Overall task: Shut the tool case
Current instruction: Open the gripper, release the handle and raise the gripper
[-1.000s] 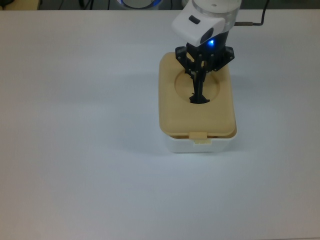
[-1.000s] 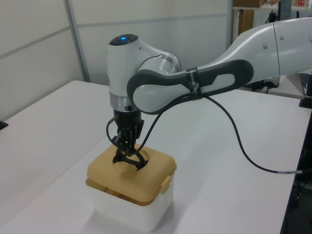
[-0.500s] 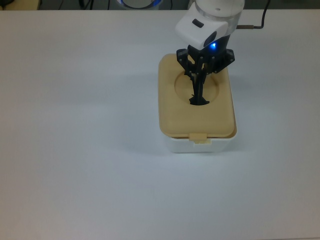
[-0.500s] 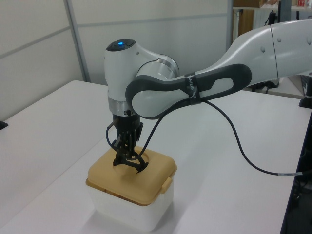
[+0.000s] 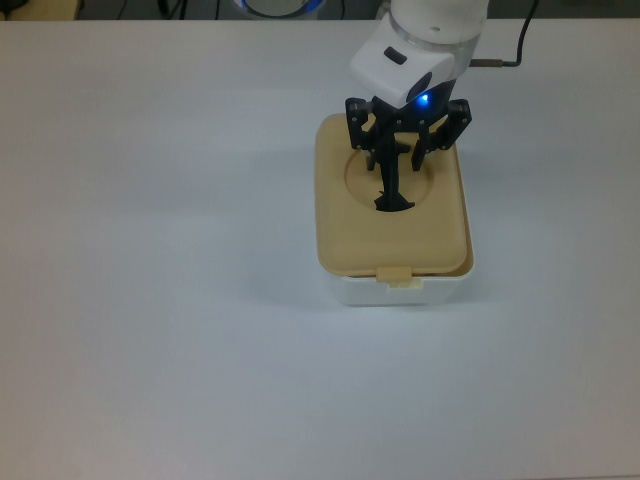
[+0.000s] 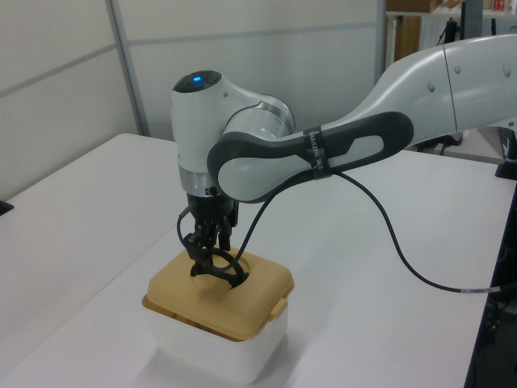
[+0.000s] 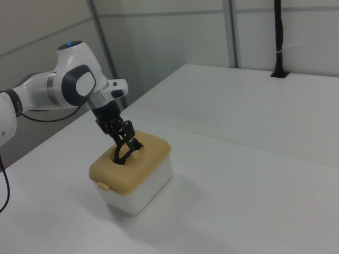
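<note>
Top view, upper right of centre: gripper point(image 5: 392, 178) directly above the lid point(image 5: 392, 238) of the tool case point(image 5: 398, 288), fingers spread beside the upright black handle point(image 5: 390, 186), lid's long axis running top to bottom.

I worked on a big white table point(image 5: 150, 300). Pale wall panels point(image 6: 258, 73) stood behind it, with thin grey metal strips point(image 6: 128, 69) running up between them. A black post point(image 7: 279, 39) stood at the far edge of the table. The light was bright and even, and the shadows were soft.
</note>
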Motion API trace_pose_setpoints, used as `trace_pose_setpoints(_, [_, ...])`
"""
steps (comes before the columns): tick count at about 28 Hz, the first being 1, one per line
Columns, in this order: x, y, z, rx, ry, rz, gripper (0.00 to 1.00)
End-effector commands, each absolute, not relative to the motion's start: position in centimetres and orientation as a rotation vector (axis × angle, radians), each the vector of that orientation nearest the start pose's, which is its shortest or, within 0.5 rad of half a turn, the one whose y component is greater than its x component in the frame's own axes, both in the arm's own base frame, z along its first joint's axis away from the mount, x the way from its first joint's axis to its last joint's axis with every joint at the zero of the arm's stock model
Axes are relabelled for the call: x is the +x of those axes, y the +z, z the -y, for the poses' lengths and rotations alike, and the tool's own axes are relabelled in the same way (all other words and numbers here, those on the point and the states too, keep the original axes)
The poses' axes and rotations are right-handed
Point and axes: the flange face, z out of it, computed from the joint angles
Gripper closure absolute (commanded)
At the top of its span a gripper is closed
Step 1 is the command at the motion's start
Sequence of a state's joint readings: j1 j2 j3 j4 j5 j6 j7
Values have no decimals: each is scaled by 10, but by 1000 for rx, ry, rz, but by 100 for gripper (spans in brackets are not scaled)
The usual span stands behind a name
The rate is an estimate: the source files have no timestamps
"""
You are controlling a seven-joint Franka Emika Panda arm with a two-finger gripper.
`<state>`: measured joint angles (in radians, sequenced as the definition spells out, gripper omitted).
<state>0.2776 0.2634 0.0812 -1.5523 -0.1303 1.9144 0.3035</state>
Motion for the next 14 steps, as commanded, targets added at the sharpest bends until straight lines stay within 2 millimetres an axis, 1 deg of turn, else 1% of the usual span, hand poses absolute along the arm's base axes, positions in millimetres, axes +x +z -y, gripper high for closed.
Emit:
trace_pose_setpoints(1, [614,517,-213,-3219,-212,153,0])
trace_pose_setpoints(7, [613,533,-195,-3224,-221,111,0])
trace_pose_setpoints(9, [612,544,-183,-3221,-246,82,0])
trace_pose_setpoints(10, [612,553,-170,-3221,-259,50,0])
trace_pose_setpoints(12, [611,558,-158,-3226,-246,19,0])
trace_pose_setpoints(14, [607,568,-148,-3230,-239,5,0])
